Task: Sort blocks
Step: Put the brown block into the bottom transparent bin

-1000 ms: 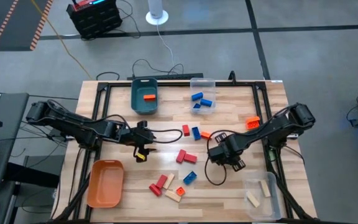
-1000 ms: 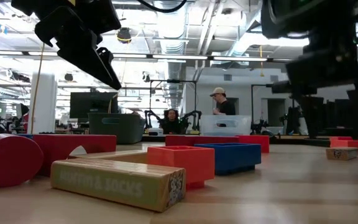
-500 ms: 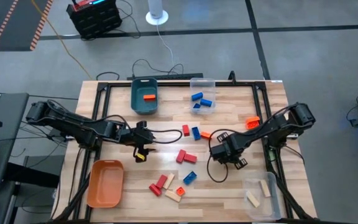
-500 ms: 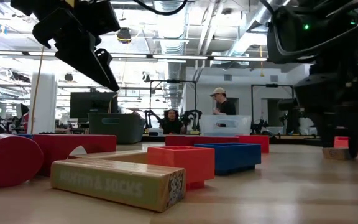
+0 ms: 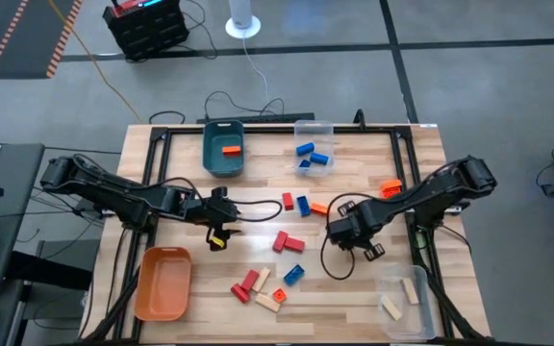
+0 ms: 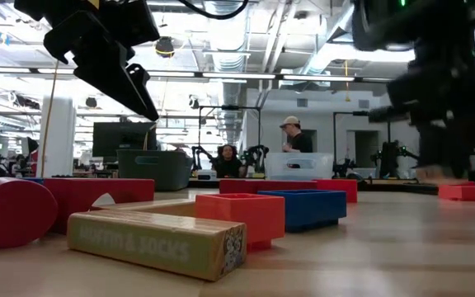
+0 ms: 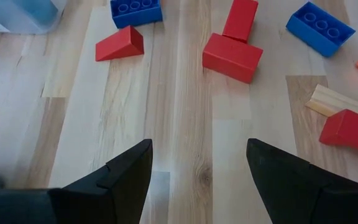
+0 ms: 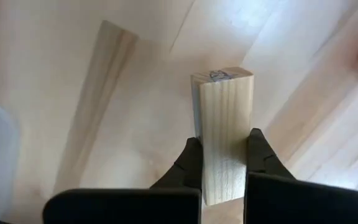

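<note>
High view: right gripper [image 5: 351, 231] at table centre-right; loose blocks [image 5: 267, 284] lie at its 8 o'clock; clear bin [image 5: 401, 306] at its 5 o'clock. The held piece is hidden here.

Right wrist view: fingers [image 8: 259, 149] clamped on a pale wooden block [image 8: 224, 127]. Pick-up step; next, probably carry to the clear bin.

Left wrist view: left gripper [image 7: 197, 171] idle, fingers apart.

Low view: right gripper blurred.

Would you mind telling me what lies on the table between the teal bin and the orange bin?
In the high view, the left gripper with its cable hangs over the stretch between the teal bin and the orange bin; no blocks lie there.
</note>
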Tool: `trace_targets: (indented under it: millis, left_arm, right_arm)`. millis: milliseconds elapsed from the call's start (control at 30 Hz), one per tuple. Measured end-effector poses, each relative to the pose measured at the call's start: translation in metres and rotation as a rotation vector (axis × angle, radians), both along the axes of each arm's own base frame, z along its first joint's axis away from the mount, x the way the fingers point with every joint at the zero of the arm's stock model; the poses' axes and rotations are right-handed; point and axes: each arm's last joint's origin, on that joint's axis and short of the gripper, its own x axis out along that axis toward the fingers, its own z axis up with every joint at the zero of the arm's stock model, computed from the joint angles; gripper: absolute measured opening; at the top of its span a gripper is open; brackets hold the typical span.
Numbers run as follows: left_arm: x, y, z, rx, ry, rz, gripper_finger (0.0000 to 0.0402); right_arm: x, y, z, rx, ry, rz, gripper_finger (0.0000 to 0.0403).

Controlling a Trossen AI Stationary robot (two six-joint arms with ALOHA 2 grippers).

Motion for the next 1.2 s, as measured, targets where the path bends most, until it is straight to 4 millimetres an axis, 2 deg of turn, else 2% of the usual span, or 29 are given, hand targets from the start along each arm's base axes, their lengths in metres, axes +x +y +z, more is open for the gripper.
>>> trace_targets:
  millis: [233,367,600,733,933,1033,1200]
  left_arm:
    - [0.0,0.0,0.0,-0.007,-0.004,0.009,0.0254]
    - [0.0,0.0,0.0,-0.008,-0.008,0.012,0.0254]
    - [0.004,-0.001,0.005,-0.023,-0.069,0.016,0.0254]
    - [0.005,-0.001,0.006,-0.034,-0.085,0.023,0.0254]
    - [0.007,-0.001,0.008,-0.033,-0.109,0.019,0.0254]
    - [0.007,-0.001,0.008,-0.032,-0.108,0.017,0.0254]
    - [0.007,-0.001,0.008,-0.025,-0.104,-0.003,0.0254]
  right_arm:
    - [-0.012,0.005,0.04,0.061,-0.053,-0.174,0.0024]
    - [-0.025,0.021,0.062,0.194,-0.059,-0.34,0.0026]
    - [-0.057,0.053,0.081,0.326,0.044,-0.755,0.0026]
    - [-0.078,0.078,0.084,0.301,0.1,-0.905,0.0027]
    - [-0.101,0.106,0.077,0.212,0.099,-0.972,0.0032]
    - [-0.102,0.116,0.071,0.189,0.088,-1.006,0.0057]
    - [-0.101,0.12,0.066,0.174,0.141,-1.045,0.0126]
